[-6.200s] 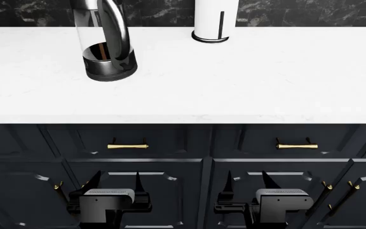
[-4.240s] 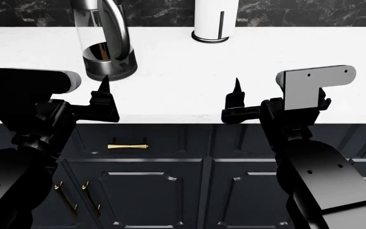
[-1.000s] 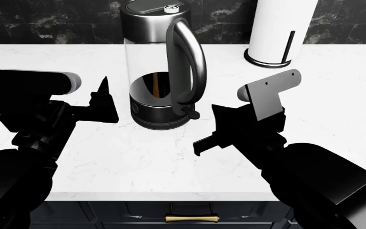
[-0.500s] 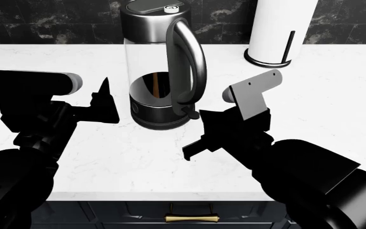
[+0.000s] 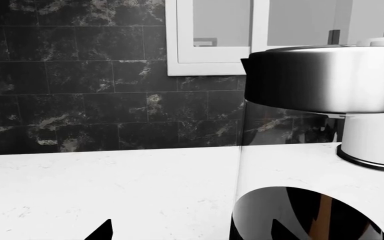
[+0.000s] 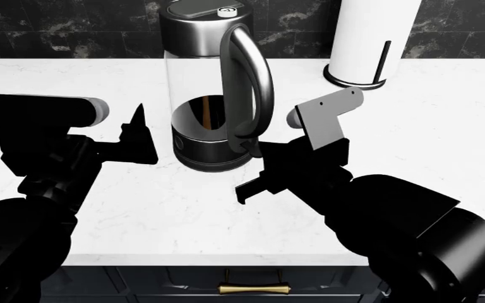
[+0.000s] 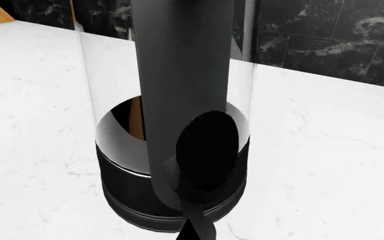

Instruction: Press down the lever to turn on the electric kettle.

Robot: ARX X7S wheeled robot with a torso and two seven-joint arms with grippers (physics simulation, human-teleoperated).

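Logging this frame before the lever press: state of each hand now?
Left hand: open, holding nothing, beside the electric kettle.
Right hand: cannot be told; nothing visibly held, close by the lever.

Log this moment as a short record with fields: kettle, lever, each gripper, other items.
kettle: kettle upright on the counter, glass body, chrome handle toward the robot
lever: lever at the handle's foot, just above the base
right gripper: right gripper close beside the kettle base, near the lever; contact unclear
left gripper: left gripper beside the kettle, apart from it
other: paper-towel roll behind, to the right
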